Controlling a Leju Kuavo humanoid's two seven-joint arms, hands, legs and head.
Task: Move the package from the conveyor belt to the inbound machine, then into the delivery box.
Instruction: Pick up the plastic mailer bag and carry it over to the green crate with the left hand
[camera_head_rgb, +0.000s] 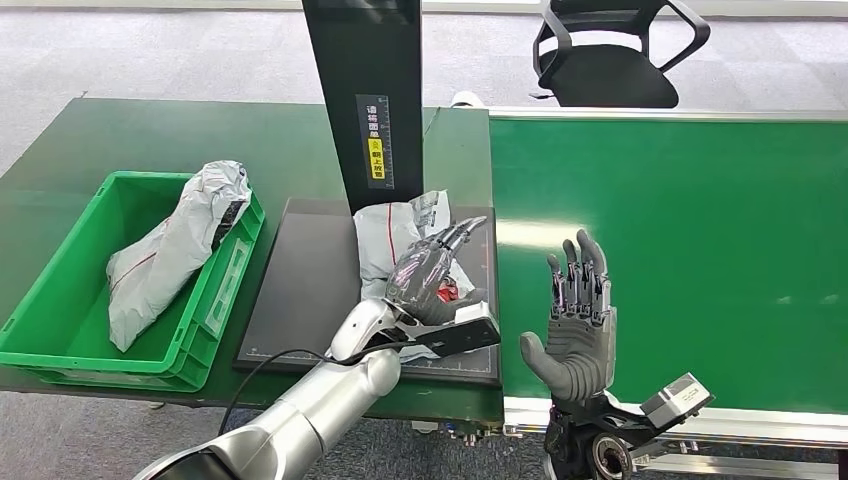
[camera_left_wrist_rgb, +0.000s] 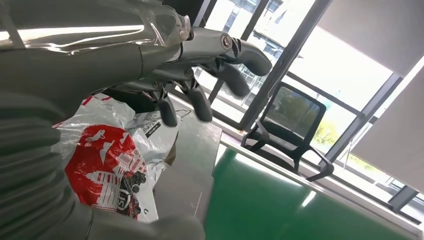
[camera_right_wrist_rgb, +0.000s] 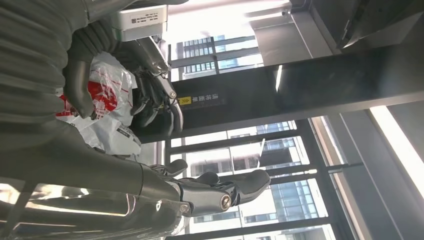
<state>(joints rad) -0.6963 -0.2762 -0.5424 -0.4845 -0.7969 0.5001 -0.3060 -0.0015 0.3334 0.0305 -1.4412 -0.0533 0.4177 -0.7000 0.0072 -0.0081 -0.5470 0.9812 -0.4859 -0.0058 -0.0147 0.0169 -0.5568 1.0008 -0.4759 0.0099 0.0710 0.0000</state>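
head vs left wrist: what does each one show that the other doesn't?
Head view alone: green bin holding a grey package, the dark scanner post, the right hand raised open over the conveyor belt. Left wrist view alone: windows. Both: left hand over the white package, black chair.

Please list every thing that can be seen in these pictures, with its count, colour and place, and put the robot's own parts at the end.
Package: one, white and red, on the black scanner plate, under the left robot hand.
Package in bin: one, white, lying in the green bin.
Bin: one, green, on the table's left part.
Scanner plate: one, black, middle of the table.
Scanner post: one, black with a yellow label, behind the plate.
Conveyor belt: one, green, on the right.
Table: one, dark green.
Office chair: one, black, behind the belt.
Left robot hand: over the package; grasp unclear.
Right robot hand: open, above the belt's near edge.
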